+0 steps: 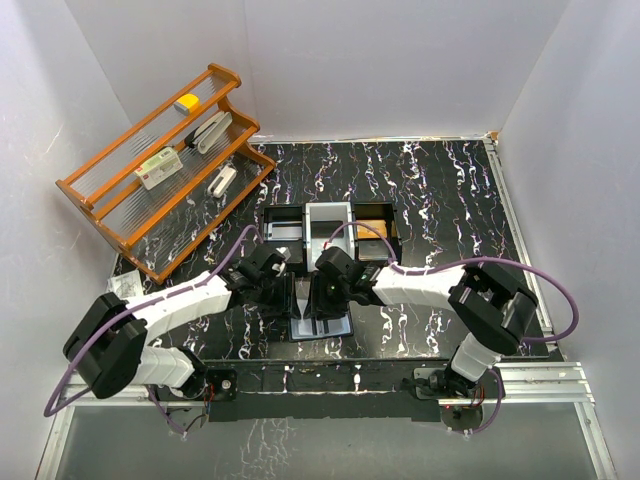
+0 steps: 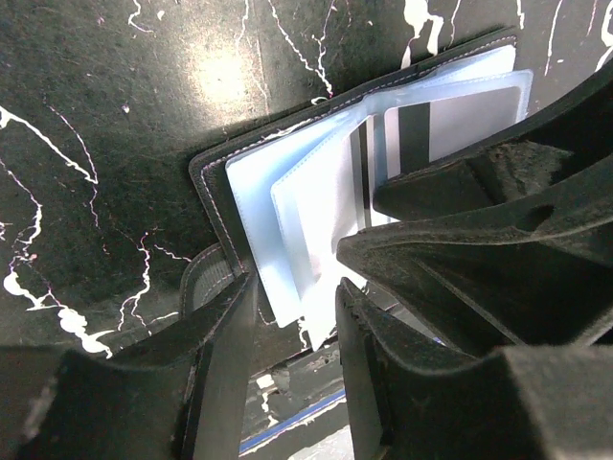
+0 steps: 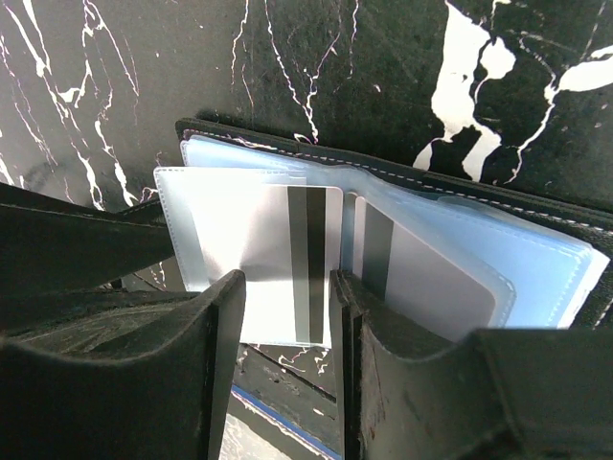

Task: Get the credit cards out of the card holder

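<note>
The small black bifold card holder (image 2: 215, 182) lies spread open, its light blue-grey clear pockets facing up, on the black white-veined tabletop (image 1: 450, 200) close to the middle of the near edge. Both arms are bent in over it. The left gripper (image 2: 295, 287) has its jaws apart over the fanned pocket leaves on its side. The right gripper (image 3: 287, 283) also stands apart, straddling the near edge of a pale credit card with a dark magnetic stripe (image 3: 273, 240) that sits in a raised clear sleeve. Whether any finger touches plastic I cannot tell. The step in hand looks like getting hold of that first card. To do it well, the right jaws should pinch only the card edge that seems to poke past the sleeve, not the sleeve with it, then pull straight along the pocket's opening. The left should press the black cover flat, so the holder neither drags along nor folds shut.
</note>
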Available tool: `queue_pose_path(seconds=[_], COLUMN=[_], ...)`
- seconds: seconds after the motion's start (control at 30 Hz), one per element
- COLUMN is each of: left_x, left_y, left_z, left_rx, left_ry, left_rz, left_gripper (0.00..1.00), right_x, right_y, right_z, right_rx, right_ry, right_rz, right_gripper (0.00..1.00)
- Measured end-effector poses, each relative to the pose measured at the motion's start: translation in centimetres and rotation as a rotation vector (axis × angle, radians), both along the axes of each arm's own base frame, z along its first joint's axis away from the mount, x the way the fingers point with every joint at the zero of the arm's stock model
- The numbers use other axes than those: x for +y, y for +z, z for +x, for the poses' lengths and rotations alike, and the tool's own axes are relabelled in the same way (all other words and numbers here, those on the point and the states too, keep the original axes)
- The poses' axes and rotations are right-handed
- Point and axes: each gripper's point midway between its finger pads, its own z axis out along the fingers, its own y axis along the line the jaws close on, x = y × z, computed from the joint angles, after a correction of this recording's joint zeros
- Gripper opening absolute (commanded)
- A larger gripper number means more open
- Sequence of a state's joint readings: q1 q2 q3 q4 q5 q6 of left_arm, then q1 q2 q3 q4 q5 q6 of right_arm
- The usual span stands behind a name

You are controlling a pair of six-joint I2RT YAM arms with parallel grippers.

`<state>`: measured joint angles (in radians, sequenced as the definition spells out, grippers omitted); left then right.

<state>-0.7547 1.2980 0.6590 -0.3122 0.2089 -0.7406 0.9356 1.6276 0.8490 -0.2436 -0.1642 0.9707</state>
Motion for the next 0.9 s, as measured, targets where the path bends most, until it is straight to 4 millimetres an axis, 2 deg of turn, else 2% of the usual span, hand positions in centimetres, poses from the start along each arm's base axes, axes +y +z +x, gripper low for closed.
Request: queue_pose_path(seconds=[0.4,0.9], left_x=[0.3,0.5], left_y=[-1.8,-2.5], left_z=[-0.3,-0.3], left_rx=[0.052,0.069], left_ry=[-0.021,-0.018], left_rz=[0.057,0.083], left_gripper=[0.27,0.24], right_x=[0.1,-0.9], right_y=[1.2,0.0], right_z=[0.2,0.2], right_rx=[-0.025,-0.004], right_ry=[-0.004,-0.031], right_rz=[0.031,-0.016], right_gripper=[0.38,0.31])
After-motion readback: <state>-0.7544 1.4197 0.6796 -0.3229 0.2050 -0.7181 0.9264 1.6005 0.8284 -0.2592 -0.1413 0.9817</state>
